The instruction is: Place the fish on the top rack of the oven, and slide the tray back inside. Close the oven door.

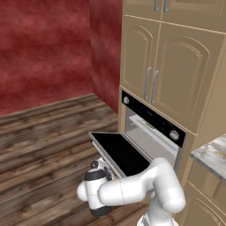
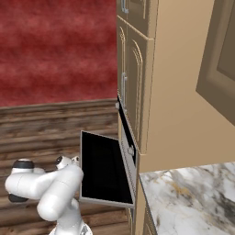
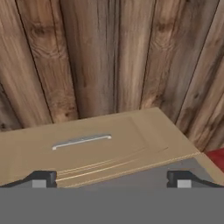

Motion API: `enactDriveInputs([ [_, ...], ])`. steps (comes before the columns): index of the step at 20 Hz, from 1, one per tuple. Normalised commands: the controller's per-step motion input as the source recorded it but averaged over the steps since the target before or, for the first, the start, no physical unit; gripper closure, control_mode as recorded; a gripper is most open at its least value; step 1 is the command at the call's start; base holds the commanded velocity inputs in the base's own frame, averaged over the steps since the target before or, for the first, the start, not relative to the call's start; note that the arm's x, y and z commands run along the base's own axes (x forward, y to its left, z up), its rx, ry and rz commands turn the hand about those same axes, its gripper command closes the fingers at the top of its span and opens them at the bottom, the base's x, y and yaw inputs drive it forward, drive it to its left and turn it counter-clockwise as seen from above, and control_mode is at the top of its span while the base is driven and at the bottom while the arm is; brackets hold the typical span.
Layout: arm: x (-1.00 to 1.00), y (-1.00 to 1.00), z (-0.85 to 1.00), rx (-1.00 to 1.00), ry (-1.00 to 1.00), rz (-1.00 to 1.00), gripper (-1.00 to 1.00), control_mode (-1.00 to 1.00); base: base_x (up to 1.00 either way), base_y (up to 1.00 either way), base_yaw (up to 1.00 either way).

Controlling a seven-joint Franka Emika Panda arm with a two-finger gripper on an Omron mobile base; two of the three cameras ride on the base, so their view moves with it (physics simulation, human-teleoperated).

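Low beside the oven (image 1: 152, 128), the arm was folded down so that the gripper (image 3: 111, 178) sat near the front edge of the oven door (image 1: 121, 152), which lay dropped open and roughly level, its black glass facing up. In the hand view the two dark fingertips (image 3: 41, 178) stood far apart at the bottom with nothing between them, so the fingers were spread and empty. Beyond them that camera looked onto a tan cabinet door (image 3: 100, 146) with a slim silver handle (image 3: 81, 141), and past it the wooden plank floor (image 3: 109, 57). Inside the pale grey cavity a thin light shelf, the tray (image 1: 143, 125), could be made out high up, though whether the fish lay on it was too small to tell. From the right base view the door (image 2: 103, 170) projected out from the tan cabinetry (image 2: 170, 114), with a marble counter (image 2: 193, 197) just beside it.
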Motion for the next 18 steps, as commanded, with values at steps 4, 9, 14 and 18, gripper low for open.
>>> enactDriveInputs([
  [4, 0.00, -1.00, -0.86, -0.53, -0.36, -0.33, -1.00, -1.00, 0.00, 0.00, 0.00],
  [9, 0.00, -1.00, -0.52, -0.56, -0.25, -0.31, -1.00, -1.00, 0.00, 0.00, 0.00],
  [14, 0.00, -1.00, -0.05, -0.55, -0.17, -0.31, -1.00, -1.00, 0.00, 0.00, 0.00],
  [18, 0.00, -1.00, 0.12, -0.53, -0.11, -0.32, -1.00, -1.00, 0.00, 0.00, 0.00],
])
